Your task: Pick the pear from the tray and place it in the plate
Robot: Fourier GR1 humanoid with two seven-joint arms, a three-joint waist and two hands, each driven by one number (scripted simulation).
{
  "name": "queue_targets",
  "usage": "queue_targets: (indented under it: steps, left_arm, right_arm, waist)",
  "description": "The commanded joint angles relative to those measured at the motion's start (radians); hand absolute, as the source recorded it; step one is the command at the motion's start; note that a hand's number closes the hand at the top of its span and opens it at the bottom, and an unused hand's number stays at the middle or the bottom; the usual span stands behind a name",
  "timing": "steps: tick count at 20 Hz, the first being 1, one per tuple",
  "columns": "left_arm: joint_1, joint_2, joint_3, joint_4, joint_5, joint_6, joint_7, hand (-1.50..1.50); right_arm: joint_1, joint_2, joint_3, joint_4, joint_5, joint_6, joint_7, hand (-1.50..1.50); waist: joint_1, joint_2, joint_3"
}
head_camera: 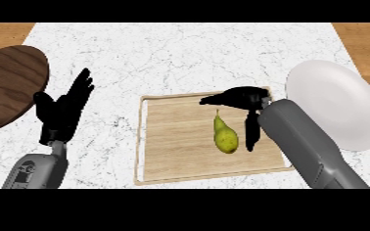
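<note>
Pear lying toward tray's right edge, on white marble counter; right hand hovering above, fingers relaxed, grasping nothing. Plate sitting at counter's right edge; left hand resting open.

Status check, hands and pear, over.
Left hand open, resting. Right hand open over tray, beside pear. Pear not gripped. Plate partly hidden by right forearm.

We see the dark wooden board at the frame's left edge cut off, and the plate clipped at the right edge. Our right forearm hides part of the tray's right edge.
</note>
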Motion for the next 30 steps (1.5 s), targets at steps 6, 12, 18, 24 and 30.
queue_targets:
  steps: [6, 12, 18, 24, 30]
  left_arm:
    - [0.035, -0.022, 0.035, 0.024, -0.031, -0.054, -0.054, 0.00]
    - [-0.034, -0.011, 0.055, 0.005, -0.033, -0.043, 0.020, 0.00]
    - [0.009, 0.002, 0.060, -0.045, -0.039, -0.057, 0.013, 0.00]
    - [0.024, 0.019, 0.102, -0.037, -0.015, -0.071, 0.043, 0.00]
    - [0.076, -0.004, 0.091, -0.060, -0.026, -0.054, 0.008, 0.00]
  right_arm:
    - [0.000, 0.088, -0.039, 0.023, 0.127, -0.004, 0.014, -1.50]
    - [0.033, 0.136, 0.041, 0.070, 0.212, -0.046, -0.046, 1.50]
    - [0.047, 0.077, 0.032, 0.057, 0.203, -0.030, -0.182, 1.50]
    - [0.221, 0.104, -0.038, -0.189, 0.175, -0.074, 0.047, 1.50]
    - [0.433, 0.074, -0.123, -0.353, 0.238, -0.391, 0.216, 1.50]
  waist:
    - [0.000, 0.001, 0.000]
    - [0.003, 0.003, 0.001]
    - [0.007, 0.002, 0.001]
    - [-0.026, -0.009, 0.000]
    - [-0.048, -0.015, 0.000]
